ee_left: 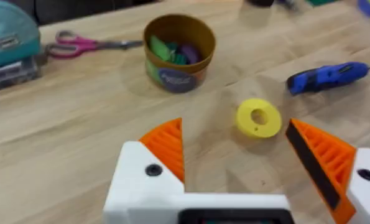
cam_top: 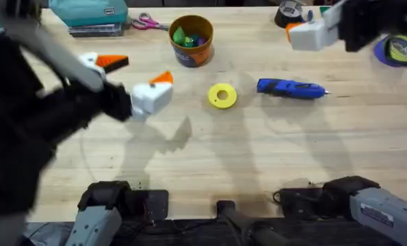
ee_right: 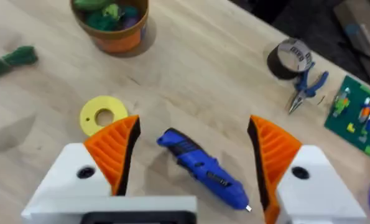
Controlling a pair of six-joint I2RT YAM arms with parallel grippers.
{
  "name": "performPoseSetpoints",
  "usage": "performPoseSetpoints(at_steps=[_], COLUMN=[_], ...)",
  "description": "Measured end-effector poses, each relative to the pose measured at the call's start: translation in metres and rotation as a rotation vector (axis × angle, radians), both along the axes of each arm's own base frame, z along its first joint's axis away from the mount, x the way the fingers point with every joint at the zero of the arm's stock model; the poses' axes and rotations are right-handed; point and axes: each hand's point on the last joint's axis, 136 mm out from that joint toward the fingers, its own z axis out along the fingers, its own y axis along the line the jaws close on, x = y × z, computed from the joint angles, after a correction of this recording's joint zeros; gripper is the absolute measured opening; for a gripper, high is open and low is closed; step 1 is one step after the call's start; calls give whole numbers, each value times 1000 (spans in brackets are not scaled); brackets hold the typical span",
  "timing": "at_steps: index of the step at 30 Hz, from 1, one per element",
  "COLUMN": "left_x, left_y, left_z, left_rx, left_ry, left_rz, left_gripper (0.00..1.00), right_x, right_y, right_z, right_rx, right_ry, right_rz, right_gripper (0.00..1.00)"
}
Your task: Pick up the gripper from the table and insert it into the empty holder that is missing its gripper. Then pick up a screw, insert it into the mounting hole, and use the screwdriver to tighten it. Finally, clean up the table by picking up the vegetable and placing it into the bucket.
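Here both tools gape — left tool (ee_left: 234, 158), right tool (ee_right: 194, 165) over the screwdriver (ee_right: 203, 168) — vegetable (ee_right: 10, 61) lying apart.

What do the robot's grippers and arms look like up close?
Each gripper is a chunky white plastic block with two orange wedge tips, ribbed like little stairs. The left gripper has round black screws in its white mounts, and so does the right gripper. The arms behind them are black, with grey bases near the table's edge.

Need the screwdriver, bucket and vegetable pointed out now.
screwdriver (cam_top: 289, 87), overhead view, middle of its blue body.
bucket (ee_left: 177, 73), left wrist view, outer front wall.
vegetable (ee_right: 10, 61), right wrist view, middle of the dark-green piece.
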Motion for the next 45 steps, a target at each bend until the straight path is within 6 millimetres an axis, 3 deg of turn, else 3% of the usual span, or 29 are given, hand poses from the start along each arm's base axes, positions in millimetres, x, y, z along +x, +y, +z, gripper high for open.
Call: performPoseSetpoints(at_steps=[5, 13, 18, 23, 29, 38, 45], left_x=[31, 63, 66, 67, 65, 62, 61], left_y=[16, 33, 48, 58, 50, 36, 36], left_z=[-6, -37, -56, -75, -115, -163, -184], left_rx=[70, 141, 215, 289, 384, 456, 465], left_ry=[169, 348, 411, 479, 615, 763, 824], left_rz=[53, 112, 155, 181, 135, 60, 49], left_gripper=[985, 985, 985, 985, 985, 985, 985], right_x=[-22, -24, -31, -33, -34, -43, -48], right_y=[-3, -4, -5, -5, -5, -6, -7], right_z=[-8, -36, -60, -71, -80, -70, -66], right_rx=[28, 63, 71, 84, 93, 111, 116], right_ry=[81, 158, 228, 258, 274, 229, 211], right_rz=[-35, -82, -108, -130, -143, -144, -142], right_gripper=[996, 997, 996, 996, 997, 997, 997])
